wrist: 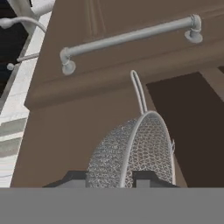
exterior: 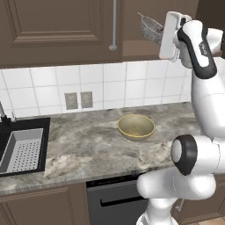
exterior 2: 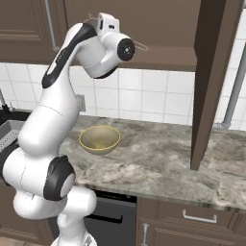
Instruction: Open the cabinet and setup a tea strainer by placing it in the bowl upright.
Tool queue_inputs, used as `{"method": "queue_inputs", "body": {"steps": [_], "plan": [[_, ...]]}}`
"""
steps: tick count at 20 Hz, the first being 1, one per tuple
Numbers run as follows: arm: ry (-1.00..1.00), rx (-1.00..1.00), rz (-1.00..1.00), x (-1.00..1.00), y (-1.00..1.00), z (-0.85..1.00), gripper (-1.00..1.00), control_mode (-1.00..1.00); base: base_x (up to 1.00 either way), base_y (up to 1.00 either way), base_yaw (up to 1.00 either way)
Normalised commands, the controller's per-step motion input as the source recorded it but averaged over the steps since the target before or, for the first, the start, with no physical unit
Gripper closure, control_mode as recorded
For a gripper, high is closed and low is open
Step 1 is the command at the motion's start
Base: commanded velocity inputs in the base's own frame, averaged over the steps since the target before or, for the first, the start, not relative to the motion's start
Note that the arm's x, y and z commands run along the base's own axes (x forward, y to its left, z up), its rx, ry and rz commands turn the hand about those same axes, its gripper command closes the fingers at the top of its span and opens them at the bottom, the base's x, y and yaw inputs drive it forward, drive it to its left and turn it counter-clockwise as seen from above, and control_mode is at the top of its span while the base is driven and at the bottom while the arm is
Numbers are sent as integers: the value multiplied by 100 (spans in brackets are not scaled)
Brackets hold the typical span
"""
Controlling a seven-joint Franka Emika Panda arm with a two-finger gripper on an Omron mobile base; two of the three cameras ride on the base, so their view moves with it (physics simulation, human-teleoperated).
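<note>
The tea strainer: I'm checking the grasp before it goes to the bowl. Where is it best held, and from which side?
Grip the tea strainer by its mesh basket rim, as the gripper does, coming from the side opposite the thin wire handle, which looks too slender to pinch securely.

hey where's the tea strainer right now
The tea strainer is held in the gripper, up high in front of the cabinet, seen at upper right in the left base view, well above the bowl on the counter.
</note>
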Motion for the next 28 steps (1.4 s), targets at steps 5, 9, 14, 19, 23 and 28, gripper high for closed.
{"method": "queue_inputs", "body": {"steps": [5,9,14,19,23,28], "plan": [[0,-12,-10,-92,0,14,100,-100,0,0,0],[0,-9,-14,-99,0,1,100,-100,0,0,0],[2,-7,-17,-100,0,0,100,-100,0,0,0],[13,-6,-16,-93,0,0,100,-100,0,0,0],[22,-2,-11,-76,0,-14,100,-100,0,0,0],[28,0,-11,-34,0,-46,100,-100,0,0,0]]}}
